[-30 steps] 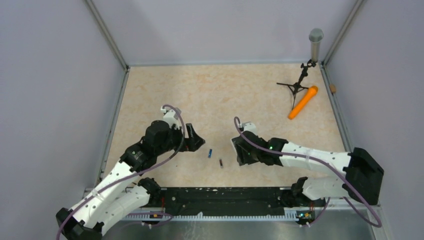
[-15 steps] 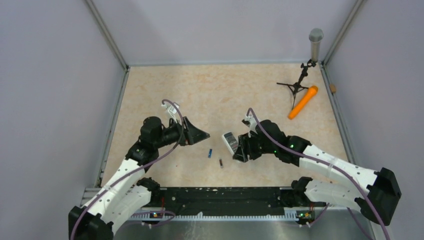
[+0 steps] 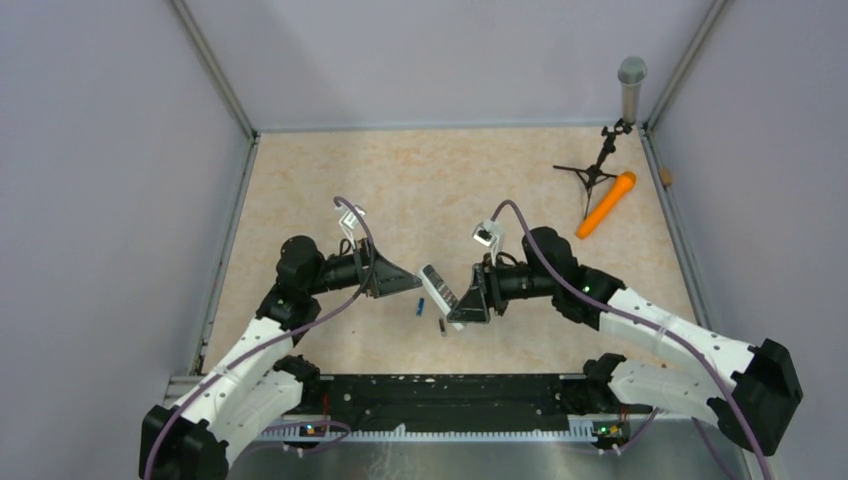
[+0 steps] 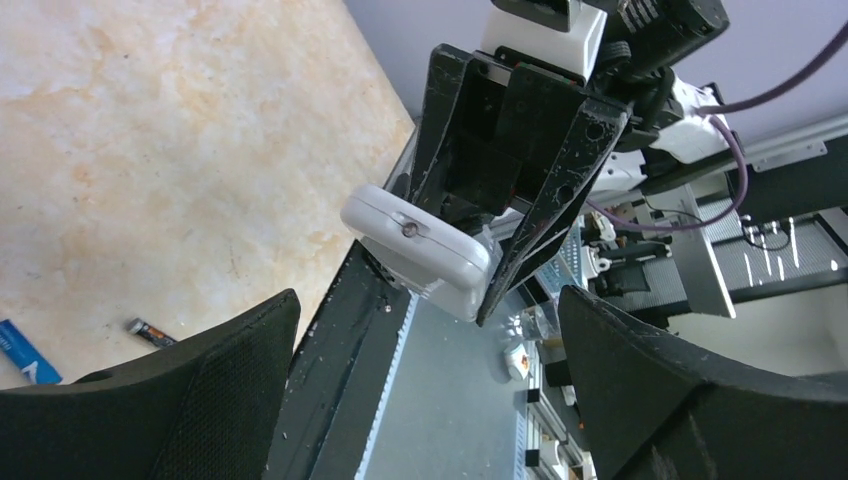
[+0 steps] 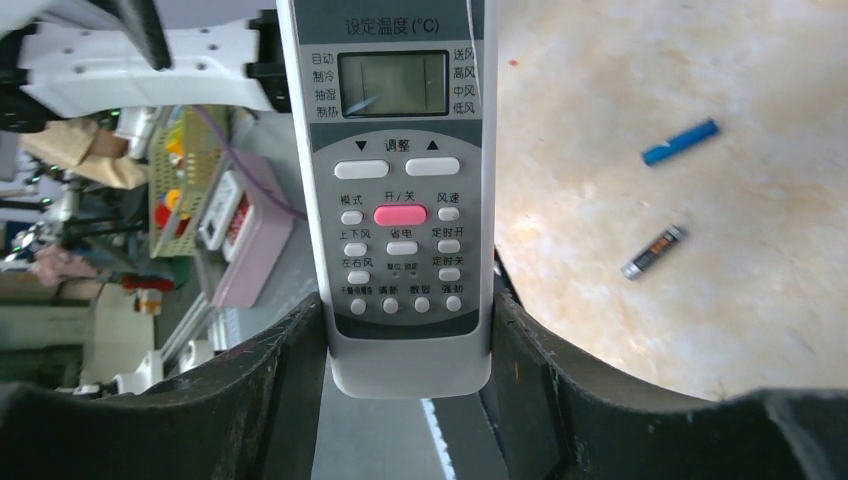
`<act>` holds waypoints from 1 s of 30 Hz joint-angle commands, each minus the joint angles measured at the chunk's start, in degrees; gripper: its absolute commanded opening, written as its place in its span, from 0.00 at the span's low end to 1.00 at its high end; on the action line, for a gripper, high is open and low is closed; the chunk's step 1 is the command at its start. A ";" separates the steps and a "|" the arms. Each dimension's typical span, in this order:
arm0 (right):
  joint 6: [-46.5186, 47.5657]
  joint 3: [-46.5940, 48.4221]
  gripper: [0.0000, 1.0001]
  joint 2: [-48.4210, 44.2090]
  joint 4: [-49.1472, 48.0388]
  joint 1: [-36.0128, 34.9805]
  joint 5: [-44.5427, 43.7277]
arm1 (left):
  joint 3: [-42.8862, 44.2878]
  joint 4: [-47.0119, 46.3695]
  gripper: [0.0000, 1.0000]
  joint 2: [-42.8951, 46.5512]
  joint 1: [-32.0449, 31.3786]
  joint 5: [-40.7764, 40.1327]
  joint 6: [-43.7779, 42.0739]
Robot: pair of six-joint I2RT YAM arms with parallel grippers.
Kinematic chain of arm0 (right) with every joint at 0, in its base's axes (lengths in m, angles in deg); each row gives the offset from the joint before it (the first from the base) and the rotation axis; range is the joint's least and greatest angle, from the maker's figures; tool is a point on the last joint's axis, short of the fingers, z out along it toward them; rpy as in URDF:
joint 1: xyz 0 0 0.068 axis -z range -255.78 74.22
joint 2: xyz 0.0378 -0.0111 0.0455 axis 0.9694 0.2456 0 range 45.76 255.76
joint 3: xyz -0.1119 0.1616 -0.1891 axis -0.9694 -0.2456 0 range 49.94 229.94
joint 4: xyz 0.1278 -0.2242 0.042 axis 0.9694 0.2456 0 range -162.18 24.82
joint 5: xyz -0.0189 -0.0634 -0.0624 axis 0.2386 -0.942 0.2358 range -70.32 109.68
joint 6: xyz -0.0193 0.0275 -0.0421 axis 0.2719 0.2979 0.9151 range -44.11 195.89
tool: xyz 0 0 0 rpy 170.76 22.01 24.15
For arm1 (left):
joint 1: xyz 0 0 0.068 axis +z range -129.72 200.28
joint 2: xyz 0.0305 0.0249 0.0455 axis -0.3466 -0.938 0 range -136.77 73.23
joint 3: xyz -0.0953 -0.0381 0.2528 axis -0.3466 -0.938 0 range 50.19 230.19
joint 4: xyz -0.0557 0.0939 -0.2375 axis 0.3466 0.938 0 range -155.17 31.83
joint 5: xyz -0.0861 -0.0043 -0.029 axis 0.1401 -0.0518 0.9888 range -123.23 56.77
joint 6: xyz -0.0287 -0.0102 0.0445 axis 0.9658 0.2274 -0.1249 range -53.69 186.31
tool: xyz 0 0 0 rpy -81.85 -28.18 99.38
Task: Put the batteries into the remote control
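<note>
My right gripper [image 3: 462, 300] is shut on the white-grey remote control [image 3: 438, 288] and holds it above the table, tilted, its free end toward my left gripper. In the right wrist view the remote [image 5: 400, 190] faces the camera with screen and buttons, its lower end clamped between the fingers [image 5: 270, 400]. My left gripper [image 3: 408, 283] is open and empty, just left of the remote, and sees its end [image 4: 420, 250]. The blue battery [image 3: 421, 306] and the dark battery [image 3: 442, 325] lie on the table below; both also show in the wrist views as blue [image 5: 680, 142] and dark [image 4: 152, 330].
An orange microphone [image 3: 606, 204] lies at the back right beside a small black tripod [image 3: 595, 165] and an upright grey microphone [image 3: 631, 85]. A black rail [image 3: 450, 390] runs along the near edge. Metal frame posts bound the table's sides.
My right gripper has lifted the remote off the table and swung it left toward the left gripper. My left gripper has turned to face it, still open.
</note>
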 commanded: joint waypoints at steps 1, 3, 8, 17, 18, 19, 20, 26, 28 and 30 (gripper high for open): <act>-4.58 -0.72 0.00 0.86 -13.00 0.47 9.09 | -0.81 -8.02 0.99 1.25 0.23 4.28 2.41; -6.61 -1.41 0.00 1.53 -16.73 0.49 11.14 | -1.11 -9.44 0.99 1.49 0.23 5.05 3.11; -10.68 -2.16 0.00 3.77 -24.86 0.43 15.20 | -2.10 -12.67 0.99 2.69 0.28 5.77 4.04; -12.02 -1.61 0.00 7.20 -27.81 -0.11 17.05 | -2.07 -14.33 0.99 3.17 0.27 6.26 4.49; -12.01 -1.54 0.00 7.59 -28.00 -0.22 17.02 | -2.01 -14.59 0.98 3.10 0.29 6.35 4.64; -12.10 -1.47 0.00 7.89 -28.29 -0.49 17.02 | -1.98 -14.86 0.96 3.14 0.29 6.51 4.80; -12.02 -1.31 0.00 8.22 -28.22 -0.62 16.95 | -1.93 -15.15 0.95 3.15 0.27 6.67 4.97; -11.17 -0.27 0.00 9.20 -27.12 -0.78 16.23 | -2.14 -15.47 0.85 3.02 0.14 7.22 5.22; -10.96 0.01 0.00 9.45 -26.72 -0.80 16.14 | -2.18 -15.49 0.81 2.77 0.14 7.32 5.22; -10.66 0.20 0.00 9.61 -26.37 -0.85 16.05 | -2.15 -15.47 0.75 2.66 0.19 7.36 5.22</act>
